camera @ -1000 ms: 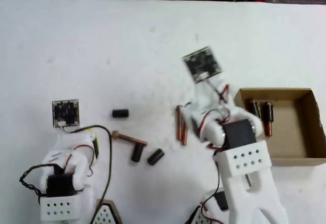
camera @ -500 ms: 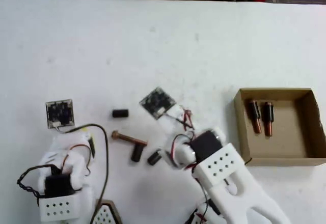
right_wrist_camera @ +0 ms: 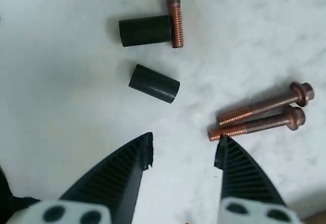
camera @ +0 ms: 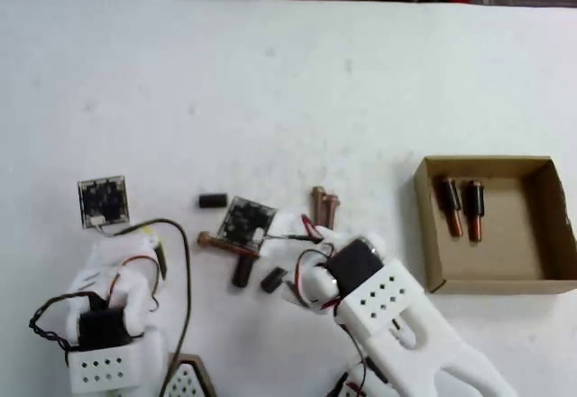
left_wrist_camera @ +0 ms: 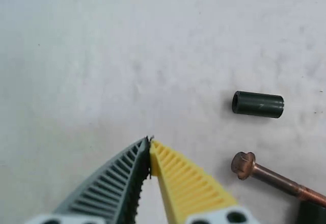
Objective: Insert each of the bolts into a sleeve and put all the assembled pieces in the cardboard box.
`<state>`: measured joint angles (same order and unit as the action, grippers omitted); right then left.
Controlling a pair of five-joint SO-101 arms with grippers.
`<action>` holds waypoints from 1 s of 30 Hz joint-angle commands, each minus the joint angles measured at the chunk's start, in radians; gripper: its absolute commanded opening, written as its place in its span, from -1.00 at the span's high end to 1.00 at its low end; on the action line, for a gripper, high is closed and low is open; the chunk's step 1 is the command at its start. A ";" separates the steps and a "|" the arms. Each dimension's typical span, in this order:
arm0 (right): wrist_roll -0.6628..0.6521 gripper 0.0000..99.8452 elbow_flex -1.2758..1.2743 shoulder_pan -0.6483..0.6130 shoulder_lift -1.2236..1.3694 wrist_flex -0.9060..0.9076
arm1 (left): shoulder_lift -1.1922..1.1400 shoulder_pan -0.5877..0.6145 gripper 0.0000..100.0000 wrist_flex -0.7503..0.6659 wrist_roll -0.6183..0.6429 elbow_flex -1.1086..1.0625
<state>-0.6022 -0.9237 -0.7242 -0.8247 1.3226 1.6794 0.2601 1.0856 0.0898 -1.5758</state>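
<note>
Box (camera: 518,244) sits at three o'clock on the table (camera: 270,72), with two assembled pieces (camera: 449,203) lying side by side inside it. My right gripper (right_wrist_camera: 185,140) hangs released, jaws apart and grasping nothing, over the table near its middle, close to the loose parts. My left gripper (left_wrist_camera: 150,141) is clenched on nothing at eight o'clock. Two bare bolts (camera: 323,206) lie touching each other, at nine o'clock from the box. A third bolt (camera: 212,242) lies at eight o'clock from that pair. One sleeve (camera: 213,201) rests at twelve o'clock from its head, apart from it. A second sleeve (camera: 242,272) lies just beside its threaded end, and a third sleeve (camera: 273,279) lies at three o'clock from the second.
</note>
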 commanded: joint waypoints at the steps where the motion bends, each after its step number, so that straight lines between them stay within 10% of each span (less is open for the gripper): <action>1: -0.133 0.62 0.006 -0.007 -0.019 -0.018 | 0.010 0.008 0.95 -0.006 -0.008 0.044; 8: -0.377 0.62 -0.086 -0.073 -0.021 -0.019 | 0.010 0.008 0.95 -0.003 -0.008 0.044; 30: -0.509 0.62 -0.232 -0.154 -0.018 -0.278 | 0.010 0.008 0.95 -0.005 -0.008 0.043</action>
<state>-1.0917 -1.1600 -0.8746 -0.8247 1.0618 1.6794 0.2601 1.0856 0.0882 -1.5758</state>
